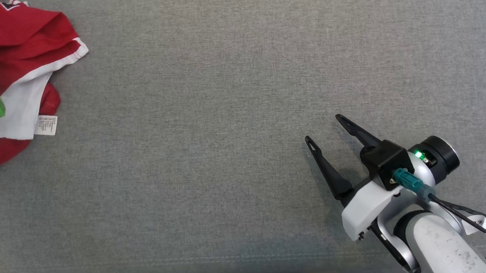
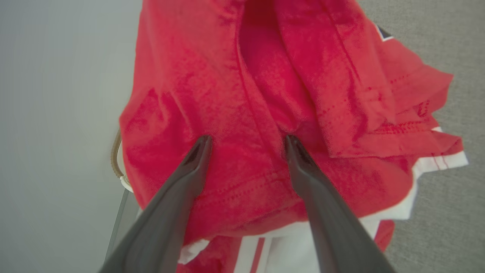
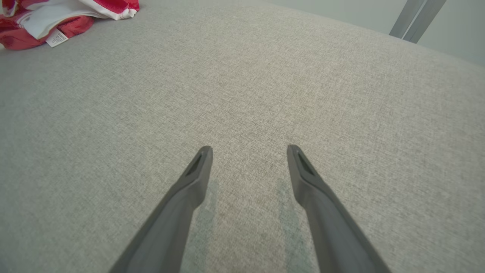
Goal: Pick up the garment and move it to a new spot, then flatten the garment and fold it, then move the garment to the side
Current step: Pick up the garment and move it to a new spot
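The red and white garment (image 1: pixel 23 49) lies all crumpled by the left edge of the grey surface (image 1: pixel 223 112), toward the far side. A small white tag (image 1: pixel 47 125) sticks out of it. The left claw (image 2: pixel 247 138) is right over the red cloth, its two fingers wide apart. I cannot tell if they touch it. The right claw (image 1: pixel 324 128) is well away, near the front right of the surface. Its fingers are wide apart too, with nothing in them.

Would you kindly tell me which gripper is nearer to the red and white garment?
Left. The left gripper is open close over the crumpled red and white garment. The right gripper, also open, is far off over the grey cloth surface.
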`<state>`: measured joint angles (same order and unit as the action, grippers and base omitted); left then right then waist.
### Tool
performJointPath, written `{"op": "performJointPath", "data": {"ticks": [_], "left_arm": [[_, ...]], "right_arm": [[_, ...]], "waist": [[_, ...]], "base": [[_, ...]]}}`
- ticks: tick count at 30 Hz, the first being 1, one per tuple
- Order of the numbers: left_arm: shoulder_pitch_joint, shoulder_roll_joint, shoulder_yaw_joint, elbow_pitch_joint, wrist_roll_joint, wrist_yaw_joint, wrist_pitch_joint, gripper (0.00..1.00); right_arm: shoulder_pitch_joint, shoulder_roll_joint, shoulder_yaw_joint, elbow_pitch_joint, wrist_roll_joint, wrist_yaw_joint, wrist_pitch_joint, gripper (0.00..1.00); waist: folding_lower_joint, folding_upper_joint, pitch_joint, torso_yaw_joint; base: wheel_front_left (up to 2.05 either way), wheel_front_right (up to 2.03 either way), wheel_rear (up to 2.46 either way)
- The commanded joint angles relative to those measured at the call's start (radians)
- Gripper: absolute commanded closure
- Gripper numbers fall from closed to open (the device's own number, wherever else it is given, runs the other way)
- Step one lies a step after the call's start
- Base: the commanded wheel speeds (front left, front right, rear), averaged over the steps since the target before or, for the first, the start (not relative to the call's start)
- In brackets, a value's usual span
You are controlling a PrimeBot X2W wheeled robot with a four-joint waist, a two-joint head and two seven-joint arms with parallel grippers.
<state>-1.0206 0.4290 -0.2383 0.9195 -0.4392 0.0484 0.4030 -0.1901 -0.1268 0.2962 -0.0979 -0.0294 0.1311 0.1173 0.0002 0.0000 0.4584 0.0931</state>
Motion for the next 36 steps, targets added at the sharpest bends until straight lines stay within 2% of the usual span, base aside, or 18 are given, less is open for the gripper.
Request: {"op": "performJointPath", "data": {"ticks": [1, 3, 4, 5, 6, 16, 19, 23, 30, 36], "left_arm": [[-0.015, 0.025, 0.003, 0.014, 0.009, 0.021, 0.000, 0.00], [-0.005, 0.027, 0.004, 0.029, 0.012, 0.039, -0.004, 0.00], [-0.003, 0.028, 0.006, 0.034, 0.010, 0.042, -0.007, 0.40], [-0.001, 0.029, 0.006, 0.037, 0.010, 0.047, -0.016, 0.62], [0.001, 0.028, 0.004, 0.039, 0.014, 0.051, -0.025, 1.00], [0.012, -0.003, -0.010, 0.036, 0.008, 0.049, -0.092, 1.00], [0.027, -0.014, -0.020, 0.018, 0.012, 0.037, -0.143, 1.00], [0.025, -0.026, -0.044, -0.014, 0.019, -0.002, -0.176, 1.00], [0.025, -0.097, -0.110, -0.094, 0.034, -0.056, -0.196, 1.00], [0.050, -0.181, -0.167, -0.160, 0.039, -0.071, -0.192, 1.00]], "right_arm": [[-0.007, 0.002, 0.005, -0.001, -0.008, -0.001, -0.003, 0.00], [-0.011, 0.001, 0.007, 0.002, -0.003, -0.001, -0.006, 0.00], [-0.011, 0.001, 0.005, 0.003, 0.000, -0.001, -0.008, 0.00], [-0.009, 0.000, 0.001, 0.006, 0.002, -0.001, -0.010, 0.00], [-0.006, 0.001, -0.001, 0.010, 0.004, -0.001, -0.013, 0.00], [0.024, 0.022, 0.001, 0.068, 0.021, -0.001, -0.041, 0.00], [0.037, 0.036, 0.009, 0.108, 0.036, -0.001, -0.060, 0.00], [0.061, 0.049, -0.001, 0.138, 0.045, -0.001, -0.076, 0.00], [0.102, 0.066, -0.026, 0.170, 0.054, -0.001, -0.093, 0.00], [0.121, 0.072, -0.039, 0.179, 0.055, -0.001, -0.095, 0.00]], "waist": [[-0.0002, 0.0000, 0.030, -0.038], [-0.0002, 0.0000, 0.025, -0.046], [-0.0002, 0.0000, 0.023, -0.048], [-0.0002, 0.0000, 0.019, -0.049], [-0.0002, 0.0000, 0.014, -0.049], [-0.0002, 0.0000, -0.105, -0.045], [-0.0002, 0.0000, -0.192, -0.054], [-0.0002, 0.0000, -0.271, -0.072], [-0.0002, 0.0000, -0.378, -0.131], [-0.0002, 0.0000, -0.429, -0.212]], "base": [[0.00, 0.00, 0.00], [0.00, 0.00, 0.00], [0.00, 0.00, 0.00], [0.00, 0.00, 0.00], [0.00, 0.00, 0.00], [0.00, 0.00, 0.00], [0.00, 0.00, 0.00], [0.00, 0.00, 0.00], [0.00, 0.00, 0.00], [0.00, 0.00, 0.00]]}}
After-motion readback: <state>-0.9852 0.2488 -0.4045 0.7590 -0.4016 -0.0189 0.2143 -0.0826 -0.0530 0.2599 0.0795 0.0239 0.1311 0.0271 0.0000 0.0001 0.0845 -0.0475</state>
